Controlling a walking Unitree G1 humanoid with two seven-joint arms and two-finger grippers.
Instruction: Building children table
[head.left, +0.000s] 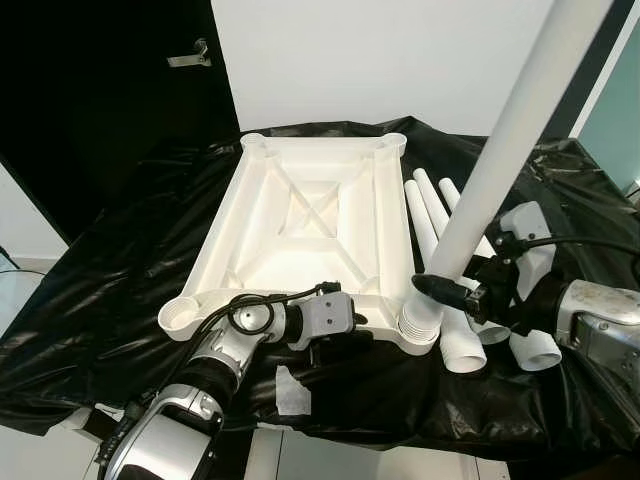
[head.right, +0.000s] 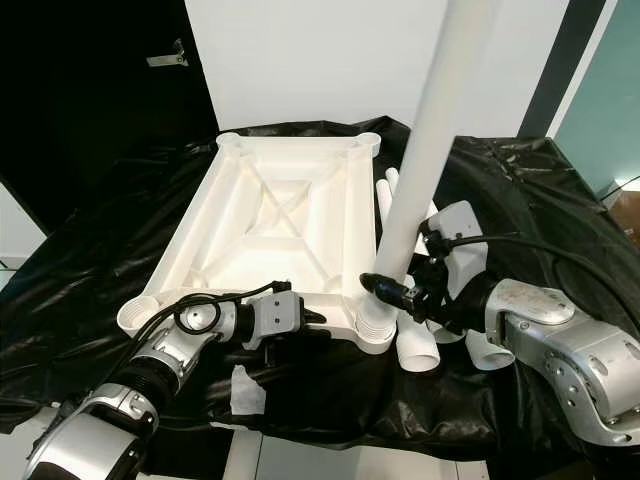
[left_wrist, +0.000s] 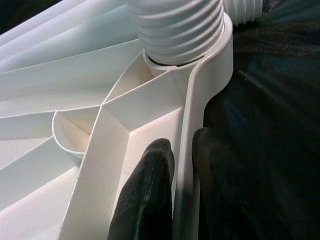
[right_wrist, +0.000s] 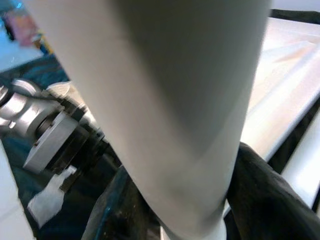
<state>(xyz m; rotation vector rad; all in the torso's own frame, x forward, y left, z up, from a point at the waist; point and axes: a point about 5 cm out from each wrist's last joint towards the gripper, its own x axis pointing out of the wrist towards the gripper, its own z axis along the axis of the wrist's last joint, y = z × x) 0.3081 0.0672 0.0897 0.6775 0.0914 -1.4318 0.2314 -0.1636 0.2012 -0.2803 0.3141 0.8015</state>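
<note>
Gripping a white table leg (head.left: 500, 150) near its threaded end, the right gripper (head.left: 450, 292) holds it upright in the near right corner socket of the upturned white tabletop (head.left: 300, 225).

Left gripper (left_wrist: 182, 175) pinches the tabletop's near rim between its black fingers. Spare legs (head.left: 440, 215) lie just right of the tabletop on a crinkled black sheet (head.left: 100, 290). Beyond it stand a white wall (head.left: 380, 60) and a dark door (head.left: 100, 90).

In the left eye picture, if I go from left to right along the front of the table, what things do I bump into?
Left gripper pinching the white tabletop's front edge → standing table leg in the corner socket → right gripper shut around that leg → loose legs lying on the black cloth.
</note>
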